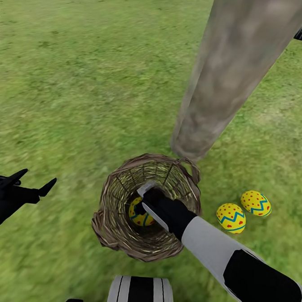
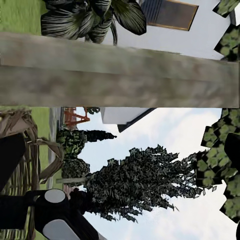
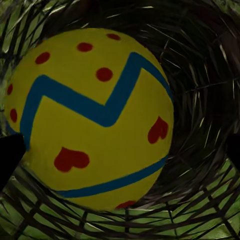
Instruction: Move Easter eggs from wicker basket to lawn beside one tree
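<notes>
One egg [image 1: 139,217] is left deep in the basket [image 1: 114,229], beside the tree [image 1: 227,84]. Two eggs [image 1: 243,210] lie on the grass near the trunk. The right pincer [image 1: 143,203] is down inside, its tips apart on either side of the egg. The left pincer [image 1: 31,185] hangs open. The egg looks small, hard, smooth and round, so it may slip; pinch it across its fat middle.

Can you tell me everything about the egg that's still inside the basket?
The last Easter egg is bright yellow and smooth, with blue zigzag bands, red dots and little red hearts. It lies at the bottom of the wicker basket, resting on the woven twigs. The right gripper reaches down into the basket right at it, fingers either side; whether they touch it, I cannot tell.
</notes>
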